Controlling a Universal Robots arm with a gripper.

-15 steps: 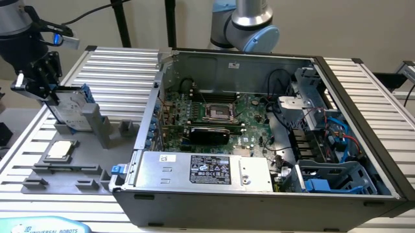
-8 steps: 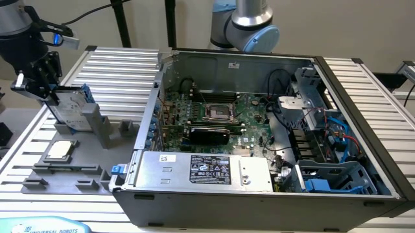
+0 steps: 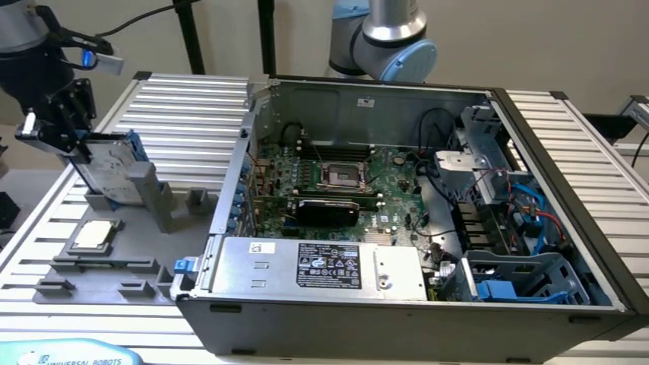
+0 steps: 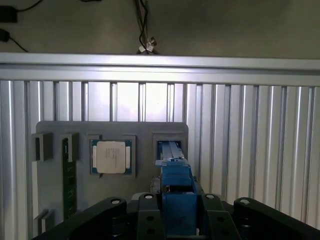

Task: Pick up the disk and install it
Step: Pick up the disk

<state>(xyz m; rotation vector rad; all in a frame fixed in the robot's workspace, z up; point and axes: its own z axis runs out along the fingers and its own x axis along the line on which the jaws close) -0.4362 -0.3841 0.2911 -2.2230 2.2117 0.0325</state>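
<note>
The disk [image 3: 114, 173] is a silver-grey drive with a blue carrier edge. It stands on edge at the exterior view's left, and its lower end is at the upright slot of the grey fixture [image 3: 152, 201]. My gripper [image 3: 81, 144] is shut on its upper end. In the wrist view the blue carrier [image 4: 176, 182] runs from between my black fingers [image 4: 115, 217] down to the slot [image 4: 170, 149]. Whether the disk has left the slot I cannot tell.
The open computer case [image 3: 568, 175] lies at the exterior view's right, holding a motherboard [image 3: 345, 179], a silver box [image 3: 319, 266] and a blue drive cage [image 3: 517, 277]. A small square chip [image 3: 93, 234] [image 4: 111, 156] rests on the fixture. Another arm [image 3: 384, 38] stands behind.
</note>
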